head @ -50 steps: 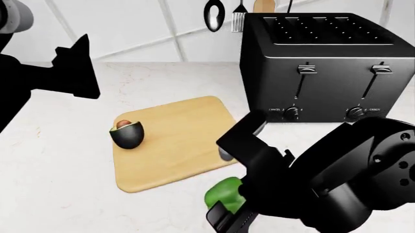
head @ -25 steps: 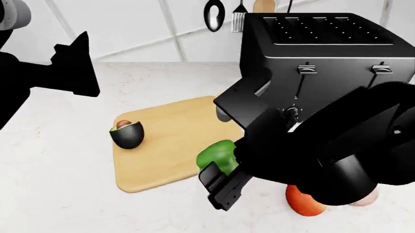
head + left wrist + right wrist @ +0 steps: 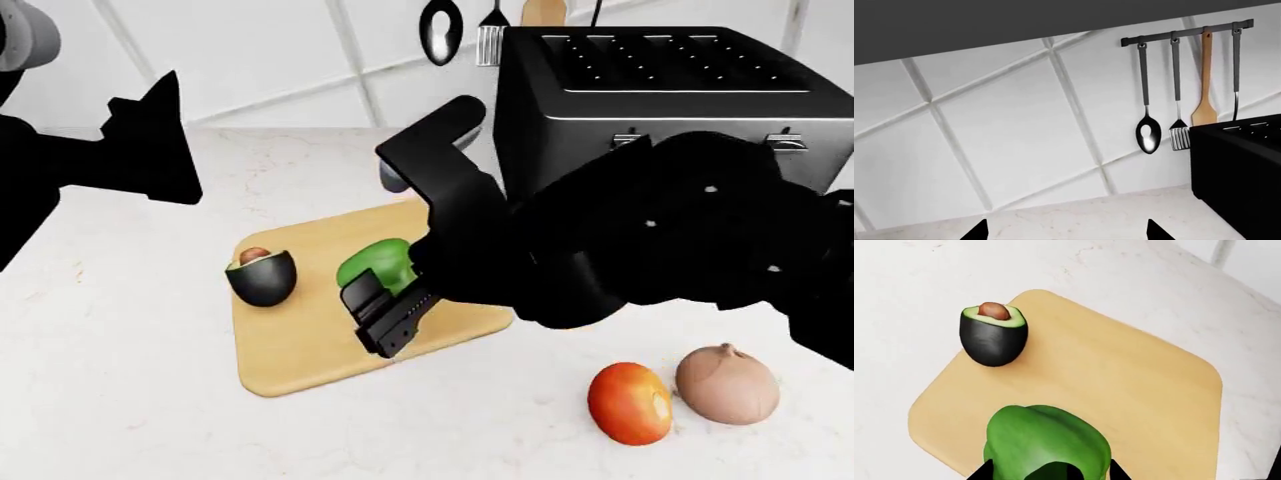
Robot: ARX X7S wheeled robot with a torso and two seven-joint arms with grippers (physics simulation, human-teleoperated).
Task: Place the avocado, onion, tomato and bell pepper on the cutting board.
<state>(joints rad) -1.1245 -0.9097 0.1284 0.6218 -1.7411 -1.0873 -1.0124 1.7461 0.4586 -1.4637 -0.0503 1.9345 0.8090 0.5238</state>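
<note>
The light-wood cutting board (image 3: 320, 330) lies on the white counter, and the halved avocado (image 3: 262, 275) stands on its left part with the pit up. My right gripper (image 3: 387, 290) is shut on the green bell pepper (image 3: 374, 266) and holds it over the board's middle. In the right wrist view the bell pepper (image 3: 1045, 442) sits between the fingers, with the avocado (image 3: 993, 335) and board (image 3: 1121, 390) beyond it. The tomato (image 3: 629, 402) and the onion (image 3: 726, 383) rest on the counter right of the board. My left gripper (image 3: 1066, 235) is open, raised at the left, facing the wall.
A black toaster (image 3: 667, 110) stands behind the board on the right. Utensils (image 3: 1177, 90) hang from a wall rail above the counter's back edge. My right arm (image 3: 641, 240) hides the board's right corner.
My right arm has lifted the bell pepper from the counter near the front edge and carried it left and back over the board. That move uncovered the tomato and the onion. The left arm barely moved.
</note>
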